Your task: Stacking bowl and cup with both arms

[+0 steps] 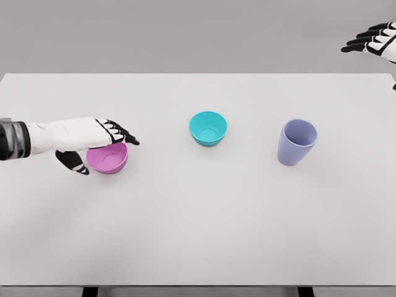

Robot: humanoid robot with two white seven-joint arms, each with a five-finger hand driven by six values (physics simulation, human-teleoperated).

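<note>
On the left part of the wide white desk (pixel 198 235): small pink round plastic-looking bowl (pixel 109 159), upright, mouth up, with the left hand (pixel 93 143) laid over its rear rim. Fingers (pixel 120 132) stretched nearly flat across the top, thumb (pixel 73 162) dropped down on the near left side of the bowl; loosely open around the rim, not yet clamped, nothing lifted. Actual contact with the rim hard to confirm from this angle

Near the desk's middle: small teal round bowl (pixel 208 128), upright and apart from everything else. Further right: tall lavender tapered cup (pixel 296 142), seemingly leaning a little, mouth up, well apart from the teal bowl. Up at the far right corner: right hand (pixel 373 41), fingers extended and relaxed, holding nothing, well away from the cup

Likely handling: all three pieces stiff, thin-walled, light, smooth and probably slippery, so prone to sliding or tipping under a sideways push. Best hold for the pink bowl probably a pinch across the rim, thumb outside and fingers just over the lip, lifted straight up. For the cup, probably a wrap around the mid-wall below the flared mouth, kept gentle to avoid knocking it over. Nesting likely needs a level, centred drop
</note>
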